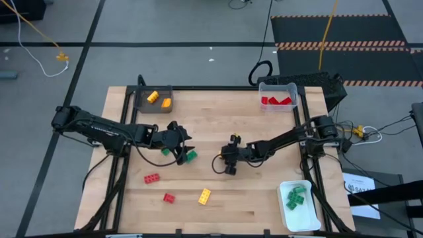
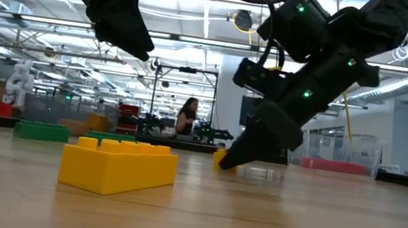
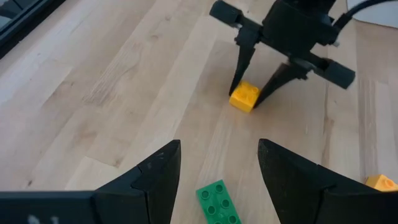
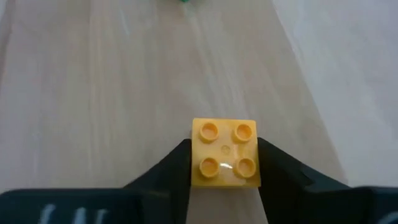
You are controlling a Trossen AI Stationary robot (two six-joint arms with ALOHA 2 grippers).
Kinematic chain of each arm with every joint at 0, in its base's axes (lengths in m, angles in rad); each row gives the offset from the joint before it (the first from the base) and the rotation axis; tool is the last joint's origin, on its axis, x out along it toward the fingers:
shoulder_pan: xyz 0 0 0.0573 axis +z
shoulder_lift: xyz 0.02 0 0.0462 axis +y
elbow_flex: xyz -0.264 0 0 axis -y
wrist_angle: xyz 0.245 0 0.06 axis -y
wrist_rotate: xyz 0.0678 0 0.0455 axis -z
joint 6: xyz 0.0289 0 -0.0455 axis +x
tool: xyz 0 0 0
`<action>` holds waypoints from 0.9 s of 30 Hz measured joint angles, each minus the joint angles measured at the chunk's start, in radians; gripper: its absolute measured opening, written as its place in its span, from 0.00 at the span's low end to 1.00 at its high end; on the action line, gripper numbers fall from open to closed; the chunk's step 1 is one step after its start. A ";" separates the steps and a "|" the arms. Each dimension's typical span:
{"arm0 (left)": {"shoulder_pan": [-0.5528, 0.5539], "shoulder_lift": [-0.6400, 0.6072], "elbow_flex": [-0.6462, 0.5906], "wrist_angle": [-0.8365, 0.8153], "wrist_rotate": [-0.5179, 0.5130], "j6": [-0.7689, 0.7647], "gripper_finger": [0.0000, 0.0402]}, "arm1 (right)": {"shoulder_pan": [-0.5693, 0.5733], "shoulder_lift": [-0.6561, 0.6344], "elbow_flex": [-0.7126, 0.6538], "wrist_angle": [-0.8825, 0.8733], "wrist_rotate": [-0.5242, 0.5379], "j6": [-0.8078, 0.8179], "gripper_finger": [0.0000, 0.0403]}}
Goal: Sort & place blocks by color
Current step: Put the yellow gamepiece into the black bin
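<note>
We see the right tool [image 4: 224, 163] low at the middle of the surface [image 1: 218, 112], its two fingers set against both sides of a small orange four-stud block [image 4: 225, 153], pressed in on it, and the block sits on the wood. From the left wrist view that same block [image 3: 244, 97] rests between the dark finger tips. The left tool [image 3: 219, 167] hovers left of centre with its fingers apart, nothing between them, a green block [image 3: 219, 201] lying on the wood just below the gap.

In the overhead picture, the lower left of the surface carries three loose pieces: a red block [image 1: 152, 178], a smaller red block [image 1: 169, 198] and a yellow block [image 1: 205, 196], well apart from each other and well inside the front edge. Bare wood lies between them and both arms.

At the upper left corner a dark tray [image 1: 140, 104] holds a yellow piece and an orange piece. At the upper right a clear tray [image 1: 266, 88] holds red ones. At the lower right a white tray [image 1: 313, 217] holds green ones, sitting close to the right edge and front edge. The wide strip of wood between the upper trays is bare.

From surface height the yellow block [image 2: 118, 165] looms in front, and a person [image 2: 186, 118] sits far back in the room.
</note>
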State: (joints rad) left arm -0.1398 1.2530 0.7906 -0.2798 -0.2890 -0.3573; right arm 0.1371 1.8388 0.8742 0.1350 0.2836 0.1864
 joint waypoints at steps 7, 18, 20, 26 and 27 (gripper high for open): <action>-0.006 0.000 0.000 0.057 0.001 0.005 0.54 | 0.004 -0.086 -0.003 -0.024 0.004 -0.022 0.31; -0.088 0.000 0.000 0.326 0.052 0.205 0.54 | 0.074 -0.253 0.000 0.169 0.113 -0.173 0.31; -0.101 0.000 0.000 0.363 0.050 0.276 0.54 | 0.094 -0.286 0.001 0.242 0.113 -0.214 0.31; -0.141 0.028 -0.001 0.352 -0.041 0.493 0.54 | 0.146 -0.347 0.002 0.320 0.104 -0.239 0.31; -0.145 0.039 -0.001 0.363 -0.051 0.519 0.54 | 0.151 -0.347 0.002 0.327 0.101 -0.230 0.31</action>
State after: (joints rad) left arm -0.2848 1.2916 0.7899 0.0831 -0.3398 0.1619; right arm 0.2881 1.4914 0.8761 0.4621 0.3848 -0.0431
